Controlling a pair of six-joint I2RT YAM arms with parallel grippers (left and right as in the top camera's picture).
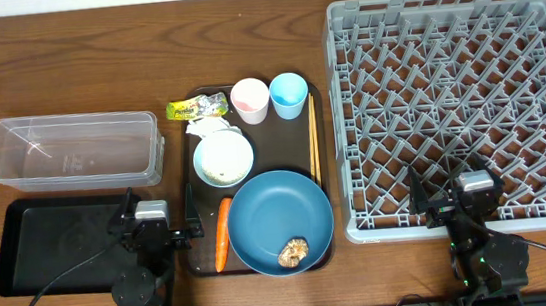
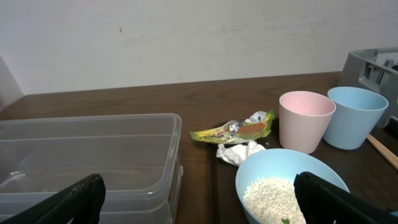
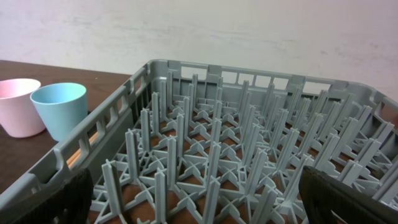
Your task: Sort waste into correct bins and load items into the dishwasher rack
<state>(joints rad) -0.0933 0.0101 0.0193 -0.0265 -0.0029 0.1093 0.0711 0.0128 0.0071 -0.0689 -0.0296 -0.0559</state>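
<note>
Both arms wait at the near edge of the tabletop (image 1: 92,50). My left fingers (image 2: 68,202) are spread wide and released, holding nothing, by the right end of the black tray (image 1: 41,251) and near the clear tub (image 1: 69,120). My right fingers (image 3: 53,199) are just as open and empty at the near wall of the rack (image 1: 439,1). I see nothing in the rack or either bin, so I judge the sorting not yet begun.

Everything sits on the brown serving tray (image 1: 287,137). The wrapper (image 1: 196,107) lies at its far left corner, right beside the crumpled paper (image 1: 212,126) and the bowl (image 1: 199,152) of rice (image 1: 224,161).

I expect the wrapper to be feather-light, crinkly and slick, so I would pinch one flat end. The pink cup (image 1: 250,101) and blue cup (image 1: 288,94) look light and stiff, so I would pinch one wall at the rim. The carrot (image 1: 222,234), beside the plate (image 1: 268,209), is stiff and may roll, so I would grip across its thick end. The plate is probably the heaviest thing and lies flat, so only its rim offers a hold, and the food lump (image 1: 293,252) on it must go first.
</note>
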